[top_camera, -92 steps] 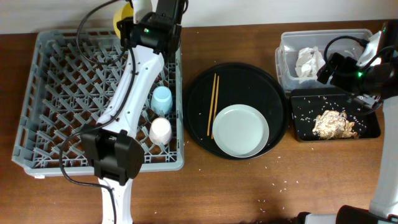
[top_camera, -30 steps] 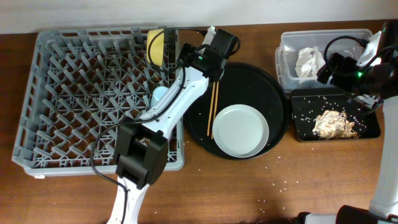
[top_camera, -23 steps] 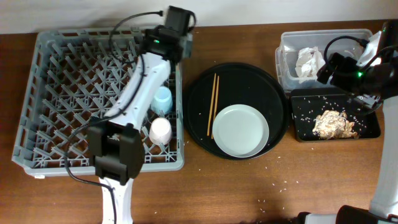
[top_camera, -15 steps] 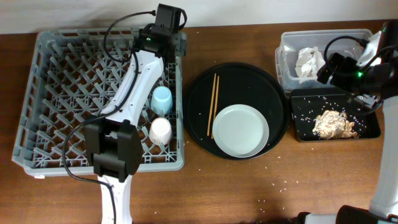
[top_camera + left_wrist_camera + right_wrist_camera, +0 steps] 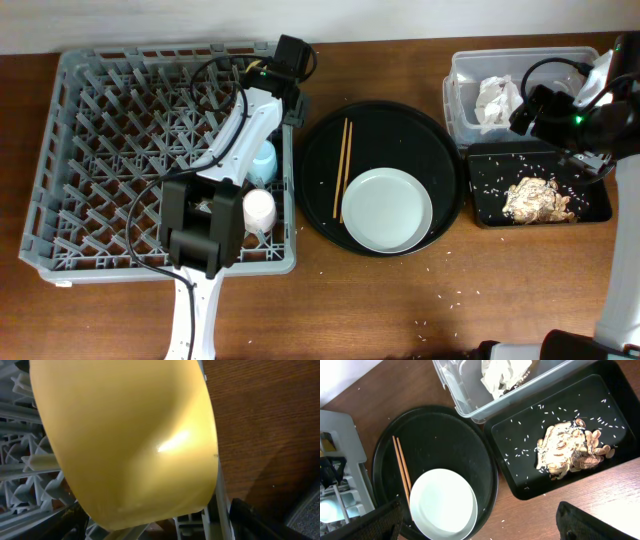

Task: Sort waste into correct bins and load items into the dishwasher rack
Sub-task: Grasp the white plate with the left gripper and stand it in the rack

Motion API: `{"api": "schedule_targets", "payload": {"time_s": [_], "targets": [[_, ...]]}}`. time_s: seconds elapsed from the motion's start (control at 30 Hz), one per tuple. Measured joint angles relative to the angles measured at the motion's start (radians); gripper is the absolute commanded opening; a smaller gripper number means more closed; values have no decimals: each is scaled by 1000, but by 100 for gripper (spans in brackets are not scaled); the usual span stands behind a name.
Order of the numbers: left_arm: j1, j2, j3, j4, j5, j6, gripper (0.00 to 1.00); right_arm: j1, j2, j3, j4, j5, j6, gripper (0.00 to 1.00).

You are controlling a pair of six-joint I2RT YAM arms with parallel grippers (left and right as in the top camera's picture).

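A yellow bowl (image 5: pixel 125 435) fills the left wrist view, tilted on its side among the pegs at the back right corner of the grey dishwasher rack (image 5: pixel 110 160). My left gripper (image 5: pixel 160 532) straddles it, jaws wide, with a gap showing at the right finger (image 5: pixel 260 520). In the overhead view the arm hides the bowl. A blue cup (image 5: pixel 262 160) and a white cup (image 5: pixel 258 208) stand in the rack. The plate (image 5: pixel 387 210) and chopsticks (image 5: pixel 342 168) lie on the round black tray (image 5: pixel 312 190). My right gripper (image 5: pixel 480 532) hovers open and empty.
A clear tub (image 5: pixel 560 62) at the back right holds the crumpled napkin (image 5: pixel 497 98). In front of it, a shallow black tray (image 5: pixel 490 175) holds food scraps (image 5: pixel 538 198) and loose rice grains. More grains dot the wooden table (image 5: pixel 450 300).
The left arm has swung around the rack's back right corner and now sits lower over it; the yellow bowl, once lifted behind the rack, is down among the pegs. The right arm has not moved.
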Motion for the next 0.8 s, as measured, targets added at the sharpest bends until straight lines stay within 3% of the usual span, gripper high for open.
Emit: {"api": "schedule_targets", "payload": {"time_s": [0.1, 0.23, 0.33, 0.4, 0.5, 0.6, 0.67, 0.7, 0.77, 0.8], "targets": [[-2, -3, 151, -90, -16, 0, 90, 0, 0, 0, 0, 0, 0, 99], [-50, -63, 344, -367, 1, -27, 89, 0, 0, 0, 0, 0, 0, 99], [-173, -100, 346, -524, 227, -46, 89, 0, 0, 0, 0, 0, 0, 99], [-220, -93, 277, -467, 308, -46, 89, 0, 0, 0, 0, 0, 1, 98], [-267, -27, 104, -255, 434, 118, 89, 0, 0, 0, 0, 0, 0, 98], [-320, 68, 53, -132, 472, 256, 89, 0, 0, 0, 0, 0, 0, 98], [-336, 102, 52, -109, 472, 281, 78, 0, 0, 0, 0, 0, 1, 99], [-336, 122, 52, -92, 472, 291, 64, 0, 0, 0, 0, 0, 0, 98], [-336, 133, 52, -86, 467, 301, 12, 0, 0, 0, 0, 0, 0, 98], [-336, 133, 52, -88, 472, 303, 1, 0, 0, 0, 0, 0, 0, 98]]}}
